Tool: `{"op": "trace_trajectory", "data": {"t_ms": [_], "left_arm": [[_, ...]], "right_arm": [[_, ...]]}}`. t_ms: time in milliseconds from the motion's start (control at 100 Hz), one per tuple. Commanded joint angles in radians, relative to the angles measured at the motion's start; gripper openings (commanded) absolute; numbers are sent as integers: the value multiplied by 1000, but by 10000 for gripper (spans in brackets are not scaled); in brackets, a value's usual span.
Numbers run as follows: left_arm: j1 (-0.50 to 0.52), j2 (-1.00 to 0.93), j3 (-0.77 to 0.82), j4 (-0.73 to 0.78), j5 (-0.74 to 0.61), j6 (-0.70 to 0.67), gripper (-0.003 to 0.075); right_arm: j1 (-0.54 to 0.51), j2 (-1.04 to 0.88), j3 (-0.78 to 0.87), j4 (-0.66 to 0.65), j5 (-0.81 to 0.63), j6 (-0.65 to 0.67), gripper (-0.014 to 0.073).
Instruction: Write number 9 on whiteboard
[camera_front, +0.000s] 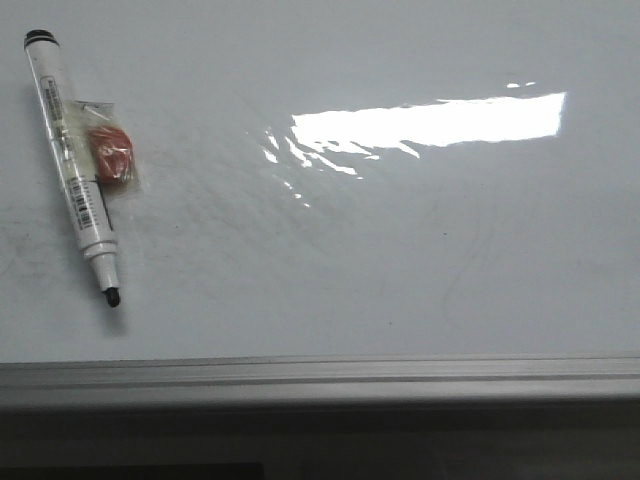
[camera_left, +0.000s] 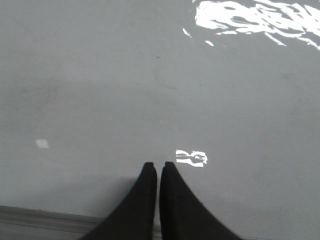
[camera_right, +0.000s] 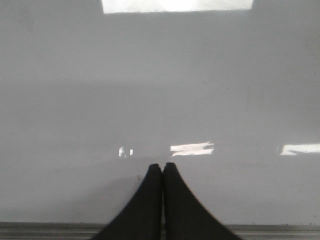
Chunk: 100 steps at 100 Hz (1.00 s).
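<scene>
The whiteboard (camera_front: 380, 260) fills the front view, glossy white with faint grey smudges and a bright glare patch. No number 9 shows on it in any view. An uncapped white marker (camera_front: 72, 165) with a black tip lies on the board at the far left, tip toward the near edge. Neither gripper shows in the front view. My left gripper (camera_left: 158, 165) is shut and empty over bare board (camera_left: 125, 90) near its frame edge. My right gripper (camera_right: 162, 165) is shut and empty over bare board (camera_right: 160, 85), also near the frame edge.
A small red object in clear wrap (camera_front: 110, 152) lies against the marker. The grey metal frame (camera_front: 320, 375) runs along the board's near edge, with dark space below it. The frame also shows in the left wrist view (camera_left: 40, 217) and the right wrist view (camera_right: 280, 231).
</scene>
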Motion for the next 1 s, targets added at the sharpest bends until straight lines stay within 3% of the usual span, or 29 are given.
{"op": "trace_trajectory", "data": {"t_ms": [0,580,750,990], "left_arm": [[2,-29,41,-4,-38,-11,-20],[2,-29,41,-4,-38,-8,-20],[2,-29,41,245,-99,-8,-20],[2,-29,41,258,-184,-8,-20]], "right_arm": [[-5,-23,10,-7,-20,-6,-64],[-5,-23,10,-7,-22,-6,-64],[-5,-23,10,-7,-22,-6,-64],[-5,-23,10,-7,-96,-6,-64]]}}
